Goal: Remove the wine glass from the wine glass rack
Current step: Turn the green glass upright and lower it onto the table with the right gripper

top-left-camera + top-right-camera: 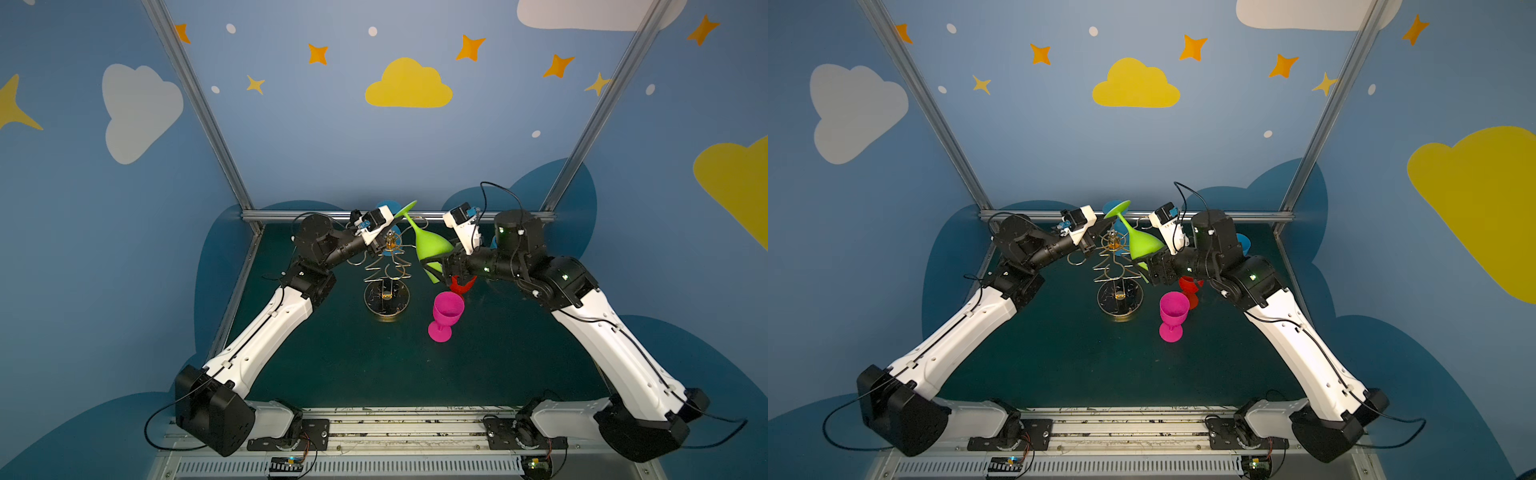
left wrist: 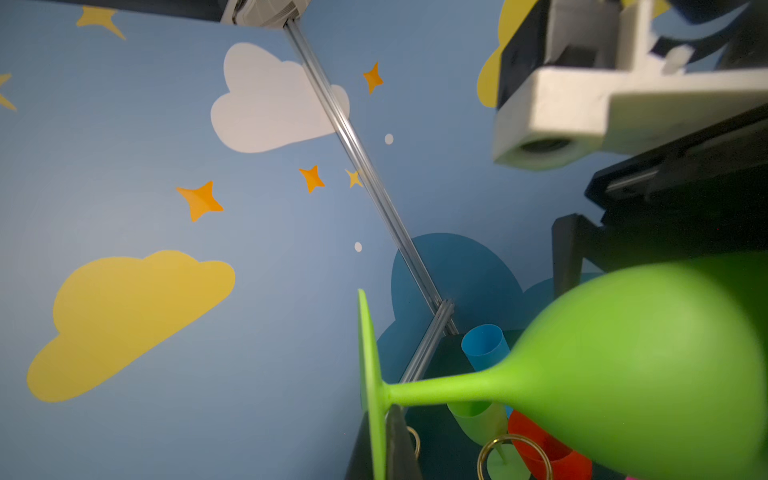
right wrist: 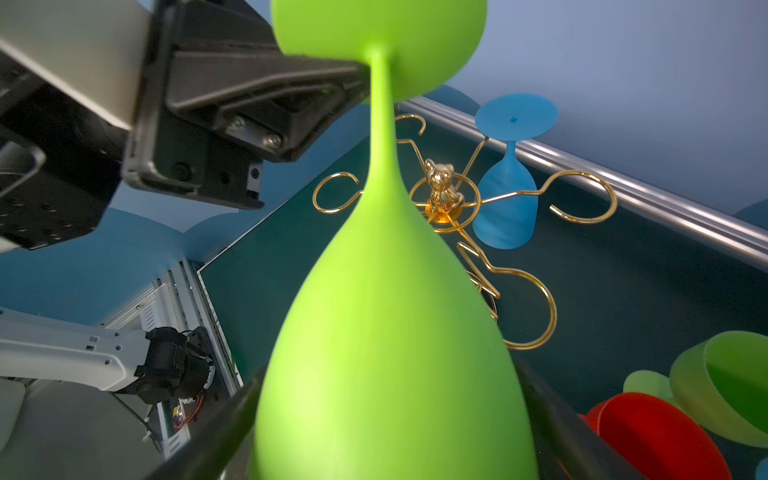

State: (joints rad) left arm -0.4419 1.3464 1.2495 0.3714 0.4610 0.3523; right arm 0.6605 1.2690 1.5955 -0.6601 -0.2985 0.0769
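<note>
Right wrist shows a smooth, teardrop-bowled wine glass.

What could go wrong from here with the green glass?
1. The left gripper pinches only the thin foot of the green wine glass. If the right gripper, straddling the bowl, lets go, the tilted glass may swing or slip.
2. The bowl hangs close to the wine glass rack, with the pink glass standing nearby; a drop could topple them.
</note>
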